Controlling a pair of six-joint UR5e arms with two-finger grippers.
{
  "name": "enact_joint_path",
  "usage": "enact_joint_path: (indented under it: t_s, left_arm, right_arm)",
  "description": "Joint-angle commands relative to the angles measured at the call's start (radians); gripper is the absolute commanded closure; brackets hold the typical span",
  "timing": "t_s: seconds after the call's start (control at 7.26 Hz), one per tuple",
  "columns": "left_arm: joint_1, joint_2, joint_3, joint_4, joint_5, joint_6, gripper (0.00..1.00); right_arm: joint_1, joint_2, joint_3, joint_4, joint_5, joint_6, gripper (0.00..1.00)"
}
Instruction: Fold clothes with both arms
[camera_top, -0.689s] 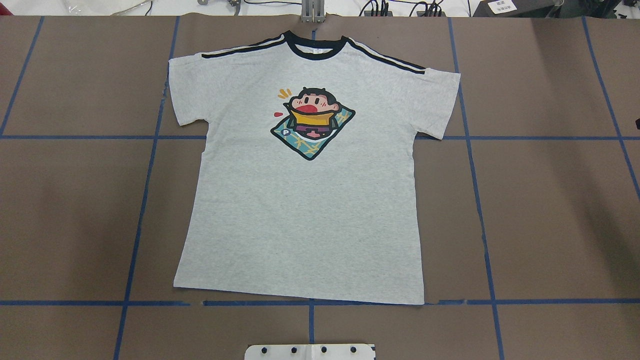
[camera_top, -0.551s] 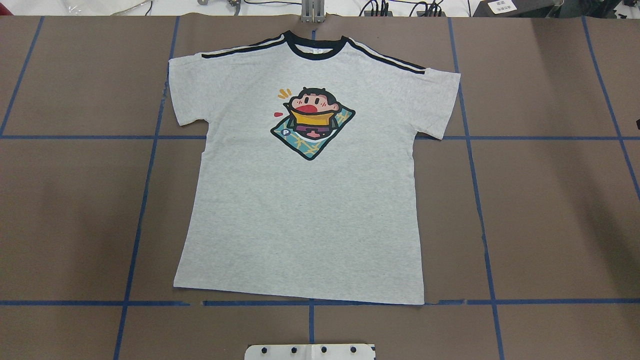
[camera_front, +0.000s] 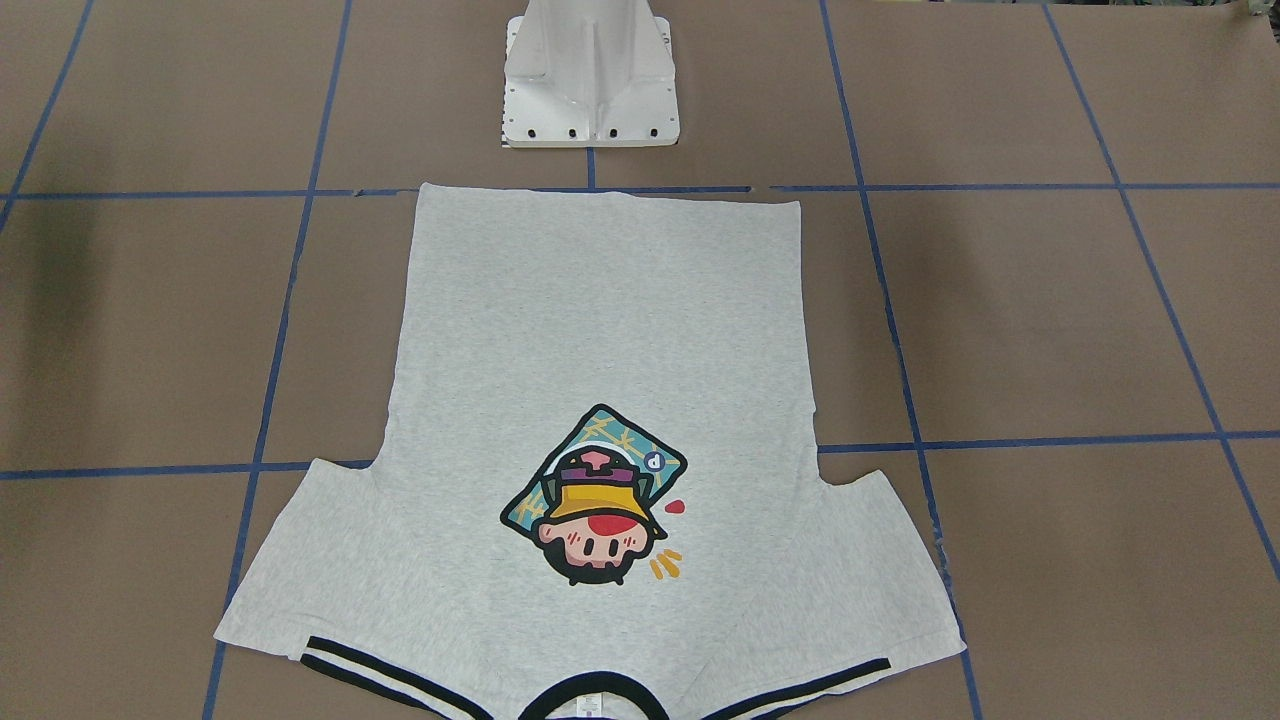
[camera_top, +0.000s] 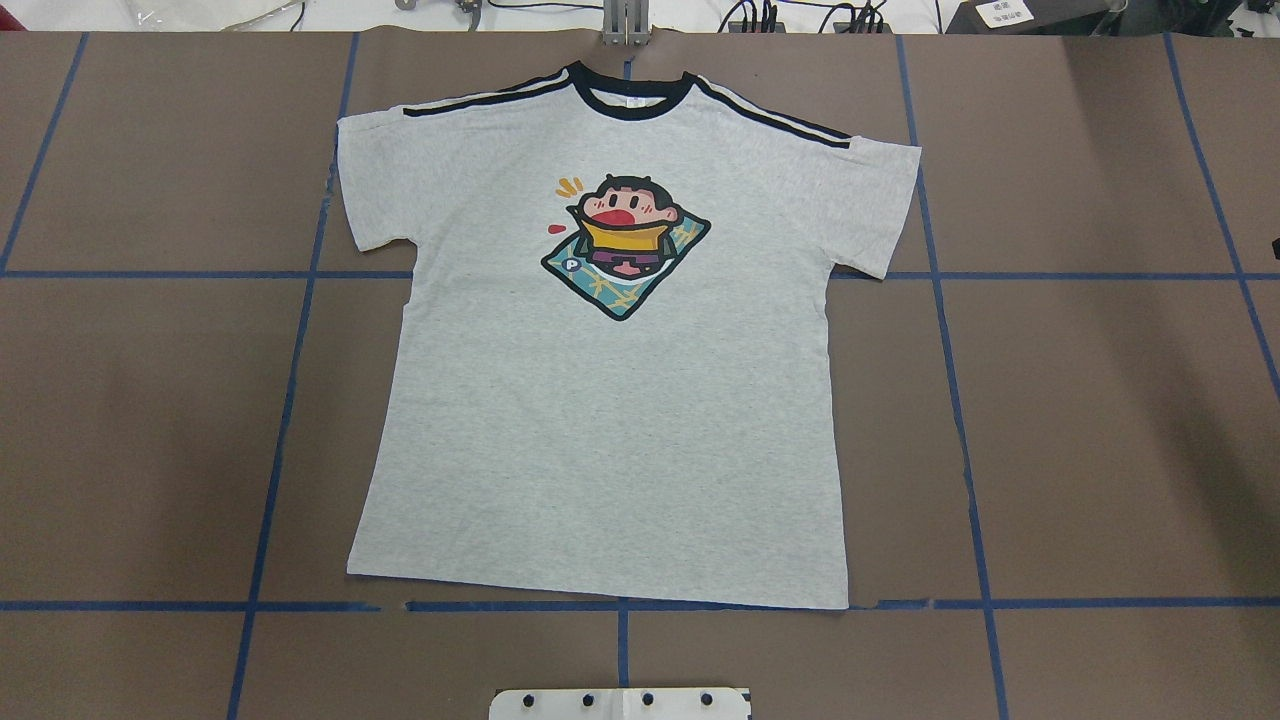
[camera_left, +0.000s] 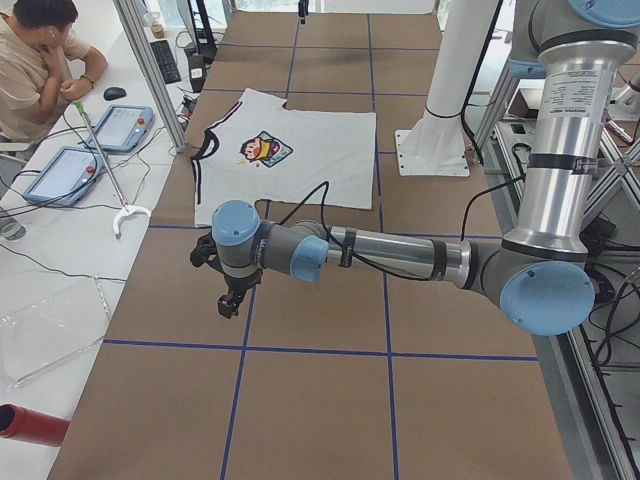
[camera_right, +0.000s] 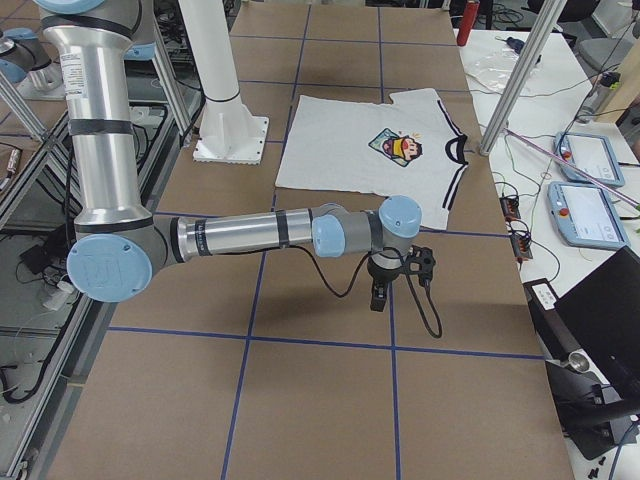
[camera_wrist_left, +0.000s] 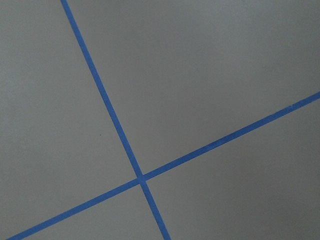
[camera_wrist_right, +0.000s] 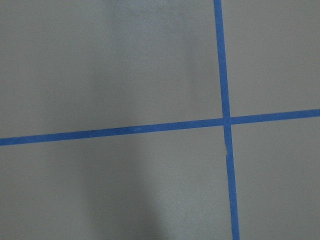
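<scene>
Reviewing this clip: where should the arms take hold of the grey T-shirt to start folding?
Probably the T-shirt at its outer sleeve edges, left-side sleeve and right-side sleeve, each approached from its outer side: it lies flat, face up, sleeves spread.

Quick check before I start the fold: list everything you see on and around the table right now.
T-shirt: one, light grey with cartoon print, flat mid-table, collar away from the robot.
Table: one, brown, blue tape grid.
Pedestal: one, white, just past the shirt's hem.
Control tablets: two, blue-grey, on the side bench.
Person: one, beige top, seated at that bench.
Red cylinder: one, at the bench's end.
Left arm, left gripper: one each, silver and black, over bare table, apart from the shirt; jaws unclear.
Right arm, right gripper: same, opposite side.
</scene>
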Motion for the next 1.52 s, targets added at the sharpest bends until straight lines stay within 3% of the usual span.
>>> enact_joint_path:
  t_s: [0.0, 0.28, 0.55, 0.83, 1.1, 1.38]
  left_arm:
    - [-0.001, 0.0, -0.015, -0.004, -0.005, 0.001, 0.0]
    - [0.001, -0.02, -0.012, -0.001, -0.005, 0.001, 0.0]
    - [0.001, -0.012, -0.018, -0.004, -0.008, 0.002, 0.0]
    - [0.002, -0.018, -0.018, -0.004, -0.008, 0.001, 0.0]
    - [0.002, -0.02, -0.013, -0.006, -0.008, 0.001, 0.0]
    - [0.002, -0.02, -0.015, -0.006, -0.009, 0.002, 0.0]
  right_arm:
    - [-0.063, 0.01, -0.017, 0.146, -0.059, 0.008, 0.0]
    - [-0.132, 0.174, -0.176, 0.272, -0.061, 0.121, 0.0]
    - [-0.22, 0.339, -0.328, 0.448, -0.086, 0.444, 0.0]
    - [-0.319, 0.456, -0.419, 0.589, -0.215, 0.701, 0.0]
    - [-0.344, 0.529, -0.592, 0.771, -0.274, 0.739, 0.0]
    - [-0.364, 0.586, -0.682, 0.783, -0.338, 0.743, 0.0]
